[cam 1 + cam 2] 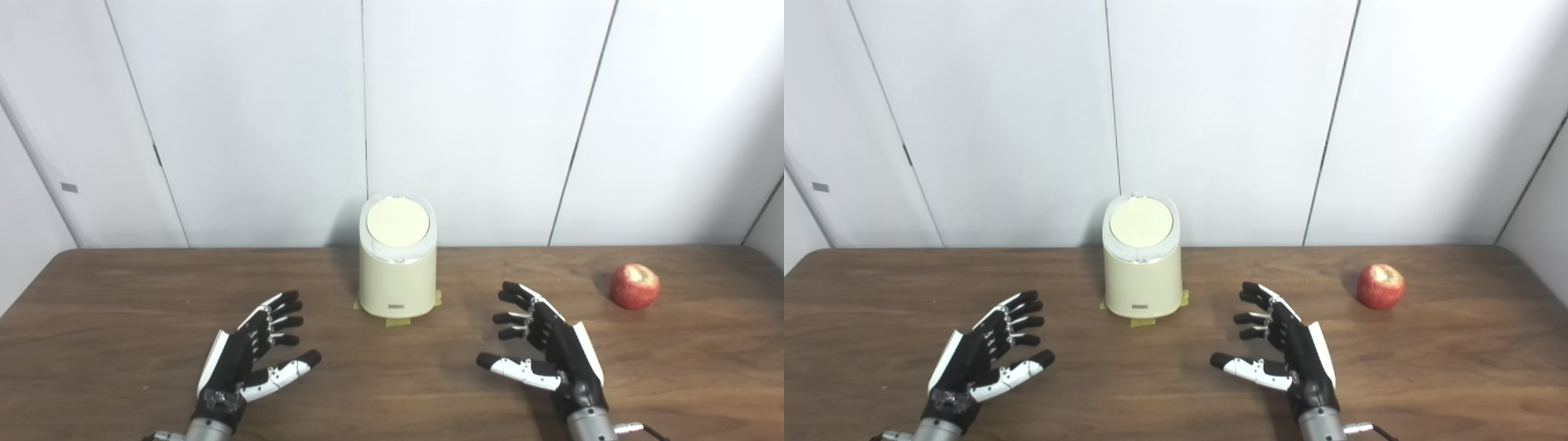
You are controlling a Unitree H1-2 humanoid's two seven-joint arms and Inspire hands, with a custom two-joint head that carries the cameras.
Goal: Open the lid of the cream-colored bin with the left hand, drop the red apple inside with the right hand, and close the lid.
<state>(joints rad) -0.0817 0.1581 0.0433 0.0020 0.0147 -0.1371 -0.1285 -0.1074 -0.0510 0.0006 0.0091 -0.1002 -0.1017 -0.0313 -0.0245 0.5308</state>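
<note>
The cream-colored cylindrical plastic bin (397, 269) stands upright near the far edge of the dark brown wood-grain tabletop (122, 318), about midway between its left and right edges, close to the white panelled wall (478, 110). Its round, matte, pale yellow lid (397, 223) lies shut within a glossy white rim and slopes slightly toward the front. A small dark label sits low on the bin's front, and bits of yellow tape (397, 321) show at its base on the wood. The red apple (634, 286), round with a pale yellowish patch on top, rests toward the far right corner of the tabletop, well apart from the bin. The left hand (245, 355), black with white and silver segments, is over the near left part of the tabletop, palm turned inward, its fingers (278, 318) spread and gently curved, thumb stretched toward the middle, holding nothing. The right hand (551, 346) mirrors it over the near right part, palm inward, fingers (517, 306) apart and empty, black-tipped thumb reaching toward the middle. Both hands are in front of the bin, one on each side, touching neither the bin nor the apple. Metallic wrists show at the near edge.
</note>
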